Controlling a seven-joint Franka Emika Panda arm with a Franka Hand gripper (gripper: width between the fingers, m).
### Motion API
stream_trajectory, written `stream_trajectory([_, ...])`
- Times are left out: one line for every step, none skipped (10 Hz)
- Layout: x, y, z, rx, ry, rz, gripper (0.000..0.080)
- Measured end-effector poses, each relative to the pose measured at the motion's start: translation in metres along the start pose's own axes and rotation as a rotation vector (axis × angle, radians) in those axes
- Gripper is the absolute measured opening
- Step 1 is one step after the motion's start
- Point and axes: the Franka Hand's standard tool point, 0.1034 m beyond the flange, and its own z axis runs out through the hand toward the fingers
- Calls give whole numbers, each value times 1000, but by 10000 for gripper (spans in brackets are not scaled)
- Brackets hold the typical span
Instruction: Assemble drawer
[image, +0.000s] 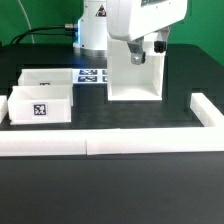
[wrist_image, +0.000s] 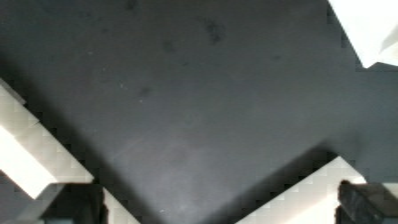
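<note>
The tall white box housing (image: 135, 78) stands upright on the black table, right of centre in the exterior view. My gripper (image: 141, 52) hangs in front of its upper part. Two shallow white trays lie at the exterior view's left: a nearer one (image: 40, 106) with a square tag on its front and another (image: 47, 79) behind it. In the wrist view my gripper (wrist_image: 217, 206) is open, with dark fingers (wrist_image: 64, 205) wide apart and mostly dark surface between them. White part edges (wrist_image: 267, 196) show near the fingers; I cannot tell which part they belong to.
The marker board (image: 93, 75) lies flat between the trays and the housing. A long low white border wall (image: 100, 146) runs along the front and turns up the exterior view's right side (image: 207, 112). The arm's base stands at the back.
</note>
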Motion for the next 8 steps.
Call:
stream_trajectory([0, 0, 0, 0, 0, 0, 649])
stream_trajectory([0, 0, 0, 0, 0, 0, 649])
stream_trajectory([0, 0, 0, 0, 0, 0, 649])
stream_trajectory([0, 0, 0, 0, 0, 0, 649])
stream_trajectory([0, 0, 0, 0, 0, 1, 649])
stream_trajectory([-3, -5, -3, -11, 10, 53, 649])
stream_trajectory([-11, -17, -7, -17, 15, 121, 649])
stream_trajectory([-20, -31, -11, -16, 10, 200, 649])
